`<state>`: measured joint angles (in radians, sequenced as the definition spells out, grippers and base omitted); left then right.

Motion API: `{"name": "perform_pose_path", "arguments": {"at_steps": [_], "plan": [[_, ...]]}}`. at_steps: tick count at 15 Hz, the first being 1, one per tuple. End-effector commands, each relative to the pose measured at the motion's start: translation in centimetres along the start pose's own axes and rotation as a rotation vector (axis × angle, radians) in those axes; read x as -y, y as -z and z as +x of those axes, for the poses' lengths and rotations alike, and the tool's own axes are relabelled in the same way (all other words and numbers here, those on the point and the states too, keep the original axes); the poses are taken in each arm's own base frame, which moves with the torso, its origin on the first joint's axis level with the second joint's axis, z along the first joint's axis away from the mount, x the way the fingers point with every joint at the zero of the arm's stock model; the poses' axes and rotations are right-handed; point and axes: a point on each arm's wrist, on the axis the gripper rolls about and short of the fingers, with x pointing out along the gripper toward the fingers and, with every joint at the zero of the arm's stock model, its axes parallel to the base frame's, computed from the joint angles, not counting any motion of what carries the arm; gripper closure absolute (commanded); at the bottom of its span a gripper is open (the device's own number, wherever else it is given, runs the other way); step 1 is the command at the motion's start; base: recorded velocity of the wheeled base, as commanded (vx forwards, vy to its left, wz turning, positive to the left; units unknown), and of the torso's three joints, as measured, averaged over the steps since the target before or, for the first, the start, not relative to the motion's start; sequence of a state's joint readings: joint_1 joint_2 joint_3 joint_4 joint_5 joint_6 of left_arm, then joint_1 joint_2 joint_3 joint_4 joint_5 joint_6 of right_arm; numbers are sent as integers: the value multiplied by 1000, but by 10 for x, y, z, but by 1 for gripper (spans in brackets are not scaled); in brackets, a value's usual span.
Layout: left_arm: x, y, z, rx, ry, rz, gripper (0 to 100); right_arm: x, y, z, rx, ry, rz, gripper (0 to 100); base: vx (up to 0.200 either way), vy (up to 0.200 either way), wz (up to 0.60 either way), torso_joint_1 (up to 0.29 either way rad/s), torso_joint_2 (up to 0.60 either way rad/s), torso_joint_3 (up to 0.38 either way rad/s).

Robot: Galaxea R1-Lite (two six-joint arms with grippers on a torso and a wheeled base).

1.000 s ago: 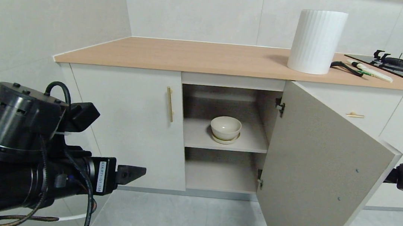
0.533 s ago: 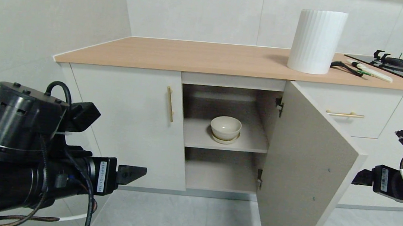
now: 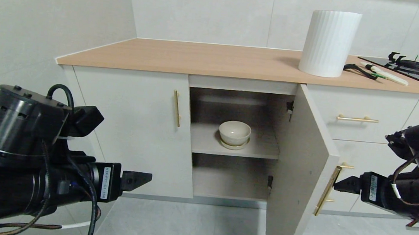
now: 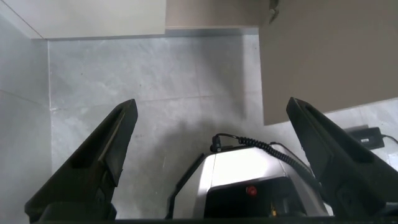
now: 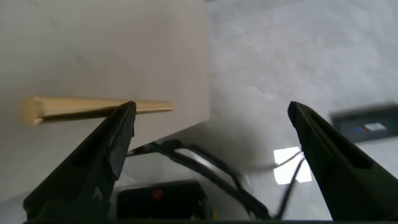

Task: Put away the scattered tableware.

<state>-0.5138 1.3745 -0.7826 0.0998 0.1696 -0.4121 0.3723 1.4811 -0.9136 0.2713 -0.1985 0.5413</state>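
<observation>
I see the cream bowl (image 3: 234, 132) sitting on a small plate (image 3: 233, 146) on the upper shelf (image 3: 262, 148) of the cabinet, under the wooden countertop (image 3: 200, 58). To its right the cabinet door (image 3: 303, 170) stands partly open, gold handle (image 3: 327, 190) on its outer face. My right gripper (image 3: 344, 184) is at that handle, fingers spread wide, gripping nothing. My left gripper (image 3: 140, 180) hangs low, well off to the left, fingers wide apart and empty
</observation>
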Motion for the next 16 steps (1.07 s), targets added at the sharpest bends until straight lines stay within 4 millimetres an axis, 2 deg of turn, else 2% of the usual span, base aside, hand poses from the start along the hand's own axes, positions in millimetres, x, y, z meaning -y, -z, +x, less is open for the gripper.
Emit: {"name": "perform_pose_path", "arguments": {"at_steps": [1,8,11,15,16], "plan": [[0,0,0,2,0,-2,0,-9,3,6,-11,-18,-25,0,0,0,0,0,0,0],[0,-3,-2,36,3,-8,0,-46,8,45,19,-97,-87,0,0,0,0,0,0,0],[0,-3,-2,44,-13,-8,0,-63,8,54,28,-134,-115,0,0,0,0,0,0,0],[-1,-3,-3,57,-38,-8,0,-85,-7,67,55,-171,-190,0,0,0,0,0,0,0],[0,-4,-4,68,-35,-12,0,-95,-14,76,58,-190,-190,0,0,0,0,0,0,0]]}}
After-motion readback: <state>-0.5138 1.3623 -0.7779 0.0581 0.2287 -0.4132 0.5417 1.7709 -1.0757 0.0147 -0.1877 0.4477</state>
